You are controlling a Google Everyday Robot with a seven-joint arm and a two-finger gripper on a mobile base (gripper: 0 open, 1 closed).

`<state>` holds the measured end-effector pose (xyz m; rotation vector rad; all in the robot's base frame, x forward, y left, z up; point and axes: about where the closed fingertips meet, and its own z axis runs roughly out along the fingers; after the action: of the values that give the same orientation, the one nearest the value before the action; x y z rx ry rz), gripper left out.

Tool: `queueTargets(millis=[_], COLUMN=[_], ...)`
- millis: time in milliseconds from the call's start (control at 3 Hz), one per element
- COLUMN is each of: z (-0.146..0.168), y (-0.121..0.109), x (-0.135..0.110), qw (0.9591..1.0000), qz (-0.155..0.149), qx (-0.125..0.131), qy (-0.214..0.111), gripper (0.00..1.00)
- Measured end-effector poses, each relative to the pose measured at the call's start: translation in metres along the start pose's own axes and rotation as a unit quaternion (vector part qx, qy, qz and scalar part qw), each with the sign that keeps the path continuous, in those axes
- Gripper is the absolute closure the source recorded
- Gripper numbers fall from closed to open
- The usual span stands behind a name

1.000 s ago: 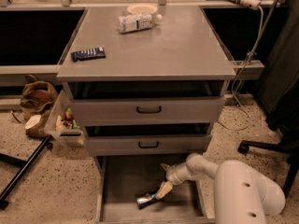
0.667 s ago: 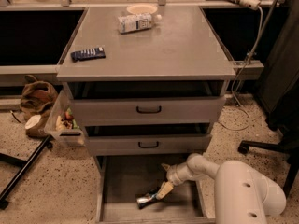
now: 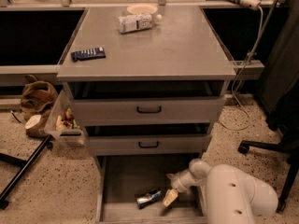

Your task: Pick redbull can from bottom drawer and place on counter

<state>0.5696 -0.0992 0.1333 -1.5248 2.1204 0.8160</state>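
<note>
The redbull can [image 3: 149, 198] lies on its side on the grey floor of the open bottom drawer [image 3: 124, 177], near the front. My gripper [image 3: 169, 197] reaches down into the drawer from the white arm [image 3: 233, 195] at the right. Its tan fingertips [image 3: 170, 197] sit just right of the can's end, close to it or touching. The counter [image 3: 173, 45] is the broad grey top of the cabinet, above.
On the counter lie a white labelled bottle [image 3: 136, 22], a dark blue remote-like bar [image 3: 88, 54] and a pale bowl [image 3: 142, 8]. The two upper drawers [image 3: 148, 109] stand slightly open. A bin [image 3: 65, 122] and bag [image 3: 36, 99] sit left; a chair base [image 3: 266, 148] is right.
</note>
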Motion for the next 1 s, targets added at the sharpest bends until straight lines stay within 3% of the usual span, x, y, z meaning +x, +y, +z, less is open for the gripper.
queueTargets(millis=[333,1000], z=[0.0155,0.0233], y=[0.007,0.0128], x=[0.0169,0.0073], qw=[0.9995,0.9988], qz=[0.014,0.005], qx=[-0.027,-0.048], qy=[0.003,0.0], gripper=[0.0,0.0])
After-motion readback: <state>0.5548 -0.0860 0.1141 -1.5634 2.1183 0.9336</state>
